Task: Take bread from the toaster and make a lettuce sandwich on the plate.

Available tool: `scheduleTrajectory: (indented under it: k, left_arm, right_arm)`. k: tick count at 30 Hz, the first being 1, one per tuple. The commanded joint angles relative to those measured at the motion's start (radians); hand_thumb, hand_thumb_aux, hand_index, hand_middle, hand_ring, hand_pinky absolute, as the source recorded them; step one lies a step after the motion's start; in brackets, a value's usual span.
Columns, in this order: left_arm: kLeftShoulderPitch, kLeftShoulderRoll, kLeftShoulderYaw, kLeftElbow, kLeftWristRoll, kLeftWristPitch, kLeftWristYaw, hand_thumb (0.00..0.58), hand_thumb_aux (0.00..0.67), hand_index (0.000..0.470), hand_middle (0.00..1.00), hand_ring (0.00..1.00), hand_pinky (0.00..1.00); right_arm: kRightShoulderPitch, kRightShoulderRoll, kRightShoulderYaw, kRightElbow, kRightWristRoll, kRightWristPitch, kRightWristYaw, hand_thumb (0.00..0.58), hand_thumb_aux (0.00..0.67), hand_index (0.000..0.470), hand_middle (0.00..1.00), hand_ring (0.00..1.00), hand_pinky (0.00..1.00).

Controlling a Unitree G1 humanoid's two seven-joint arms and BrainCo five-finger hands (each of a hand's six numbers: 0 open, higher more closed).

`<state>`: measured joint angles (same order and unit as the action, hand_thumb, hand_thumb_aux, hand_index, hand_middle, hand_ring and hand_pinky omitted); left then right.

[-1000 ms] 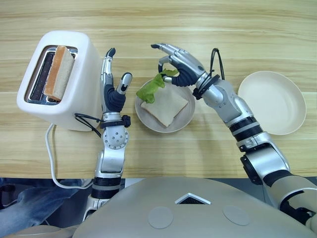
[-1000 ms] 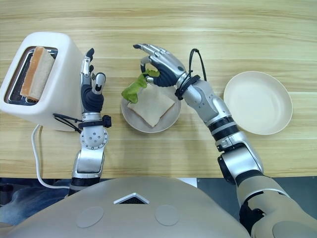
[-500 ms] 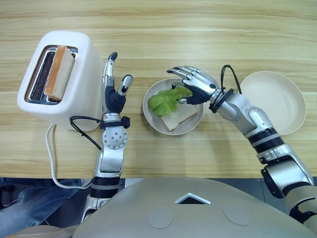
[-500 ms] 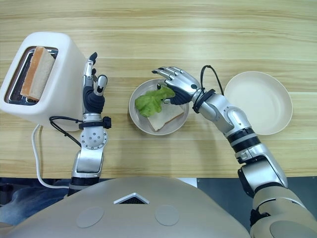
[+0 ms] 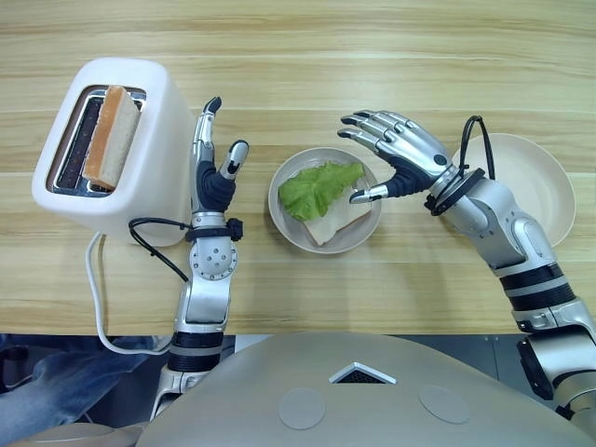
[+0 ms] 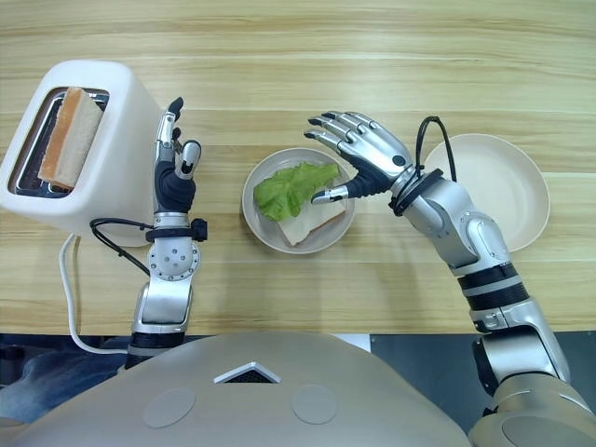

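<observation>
A white toaster (image 5: 130, 191) stands at the left with one slice of bread (image 5: 108, 134) upright in its slot. In the middle, a beige plate (image 5: 287, 223) holds a bread slice (image 5: 341, 220) with a green lettuce leaf (image 5: 317, 186) lying on its left part. My right hand (image 5: 399, 156) hovers open just right of the plate, fingers spread, holding nothing. My left hand (image 5: 212, 168) stands upright and open between the toaster and the plate, touching neither.
A second, empty beige plate (image 5: 521, 191) lies at the right behind my right forearm. The toaster's white cord (image 5: 95, 289) trails toward the table's front edge. The wooden table (image 5: 307, 56) stretches bare beyond the objects.
My right hand brought the lettuce down onto the bread, let it go, and drew back to the right with fingers spread. The plate sits slightly further right. The left hand barely moved.
</observation>
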<state>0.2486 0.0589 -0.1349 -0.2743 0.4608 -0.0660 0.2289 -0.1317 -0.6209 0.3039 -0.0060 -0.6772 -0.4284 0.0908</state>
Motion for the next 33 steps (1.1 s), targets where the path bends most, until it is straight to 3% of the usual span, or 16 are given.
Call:
scheduleTrajectory:
  k: [1,6,10,13,19,23,27,28,29,33]
  left_arm:
    - [-0.015,0.017,-0.032,-0.186,0.048,0.035,-0.072,0.0,0.0,0.0,0.0,0.0,0.0]
    - [-0.109,0.13,0.09,-0.48,0.282,0.193,-0.257,0.0,0.0,0.0,0.0,0.0,0.0]
    - [-0.123,0.246,0.304,-0.607,0.431,0.283,-0.375,0.0,0.0,0.0,0.0,0.0,0.0]
    - [-0.068,0.321,0.429,-0.622,0.482,0.268,-0.411,0.0,0.0,0.0,0.0,0.0,0.0]
    - [0.209,0.353,0.624,-0.534,0.497,0.19,-0.402,0.0,0.0,0.0,0.0,0.0,0.0]
    - [0.341,0.316,0.614,-0.475,0.468,0.145,-0.403,0.0,0.0,0.0,0.0,0.0,0.0]
    - [0.388,0.274,0.58,-0.447,0.467,0.128,-0.381,0.0,0.0,0.0,0.0,0.0,0.0]
    - [0.39,0.267,0.572,-0.443,0.467,0.125,-0.377,0.0,0.0,0.0,0.0,0.0,0.0]
    - [0.391,0.261,0.566,-0.443,0.468,0.123,-0.374,0.0,0.0,0.0,0.0,0.0,0.0]
    - [0.386,0.247,0.541,-0.436,0.48,0.118,-0.36,0.0,0.0,0.0,0.0,0.0,0.0]
  right_arm:
    - [0.031,0.072,-0.014,0.023,0.036,0.082,0.006,0.0,0.0,0.0,0.0,0.0,0.0]
    - [0.106,0.129,-0.001,-0.04,-0.024,0.111,-0.065,0.0,0.0,0.0,0.0,0.0,0.0]
    - [0.115,0.117,0.022,-0.018,-0.141,0.116,-0.129,0.0,0.0,0.0,0.0,0.0,0.0]
    - [0.123,0.104,0.016,-0.003,-0.179,0.121,-0.16,0.0,0.0,0.0,0.0,0.0,0.0]
    - [0.118,0.054,0.019,-0.005,-0.296,0.101,-0.272,0.0,0.0,0.0,0.0,0.0,0.0]
    - [0.096,0.005,0.053,0.023,-0.442,0.103,-0.378,0.0,0.0,0.0,0.0,0.0,0.0]
    - [0.065,-0.004,0.091,0.079,-0.527,0.117,-0.46,0.0,0.0,0.0,0.0,0.0,0.0]
    - [0.057,0.001,0.103,0.091,-0.542,0.123,-0.475,0.156,0.097,0.068,0.0,0.0,0.0]
    - [0.049,0.007,0.114,0.104,-0.554,0.128,-0.486,0.271,0.181,0.127,0.0,0.0,0.0]
    - [0.01,0.027,0.155,0.151,-0.578,0.141,-0.519,0.334,0.234,0.164,0.0,0.0,0.0]
